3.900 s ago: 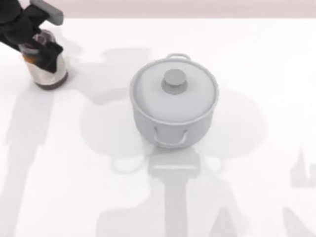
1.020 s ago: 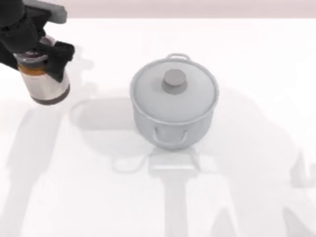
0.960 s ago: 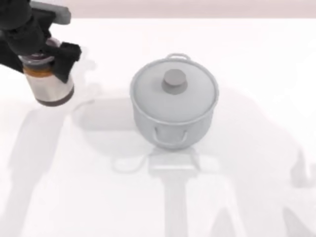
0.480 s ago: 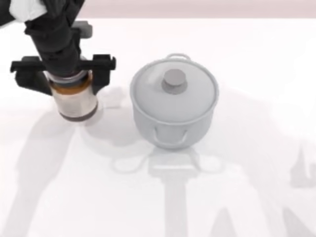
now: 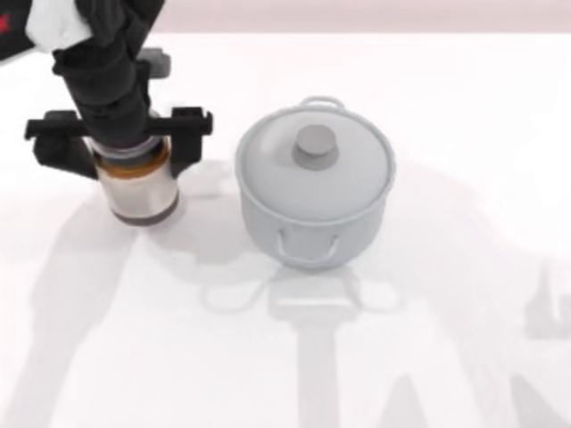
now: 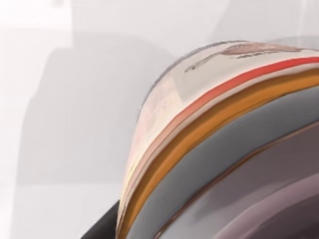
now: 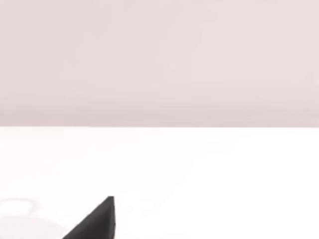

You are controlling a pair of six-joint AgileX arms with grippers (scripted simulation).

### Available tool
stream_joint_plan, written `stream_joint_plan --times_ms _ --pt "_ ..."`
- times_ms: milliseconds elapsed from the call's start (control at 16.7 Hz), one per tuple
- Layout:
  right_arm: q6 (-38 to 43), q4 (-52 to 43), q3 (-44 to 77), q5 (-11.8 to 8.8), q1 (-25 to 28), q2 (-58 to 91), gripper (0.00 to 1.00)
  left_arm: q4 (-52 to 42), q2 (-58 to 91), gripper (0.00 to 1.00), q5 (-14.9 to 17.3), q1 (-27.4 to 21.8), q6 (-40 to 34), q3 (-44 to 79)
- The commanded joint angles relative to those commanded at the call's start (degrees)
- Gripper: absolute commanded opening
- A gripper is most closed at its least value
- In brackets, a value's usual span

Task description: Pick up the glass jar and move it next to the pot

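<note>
White and bare, the surface (image 5: 464, 107) fills the view from above, with soft grey shadows on it. Look at the upper left of the frame. Your left hand (image 5: 120, 143) is there, closed on the glass jar (image 5: 138, 189) from above, near the lid. Its two black fingers (image 5: 189, 134) stick out on each side of the jar. The jar stands up straight, so its long way runs up and down, lid up and bottom down. It is to the left of the pot (image 5: 314, 192), near it but not touching, with a gap between them. You cannot tell from above if the jar's bottom is on the surface or just over it. The pot sits in the middle of the frame with its lid on, the round knob on top.

Now the left wrist view. The jar (image 6: 209, 124) is very close and fills most of the frame. You can see its pale label, a red stripe, an orange-brown band and the dark lid edge. Only a dark edge of a finger shows here, at the lower left.

Now the right wrist view. It shows only the white surface (image 7: 199, 164), a pale pink wall behind it, and a small dark tip low in the frame. Your right arm is out of sight in the top view, and you cannot tell if its hand is open or closed.

To do this step well, keep the jar straight up and bring it a little closer to the pot. Go slowly, so the outer finger does not bump the pot's side. Set the jar down flat before you let go.
</note>
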Motion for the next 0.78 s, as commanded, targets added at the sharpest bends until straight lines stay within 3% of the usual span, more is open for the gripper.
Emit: stream_joint_plan --times_ms 240,480,780 --pt "0.0 0.0 0.0 0.0 0.0 0.0 1.0 6.91 2.36 0.0 0.15 0.0 0.28 -3.93" --pt "0.0 0.0 0.0 0.0 0.0 0.0 1.0 7.46 2.71 0.0 0.17 0.07 0.21 -4.29" --pt "0.0 0.0 0.0 0.0 0.0 0.0 1.0 7.46 2.71 0.38 0.17 0.07 0.21 -4.29"
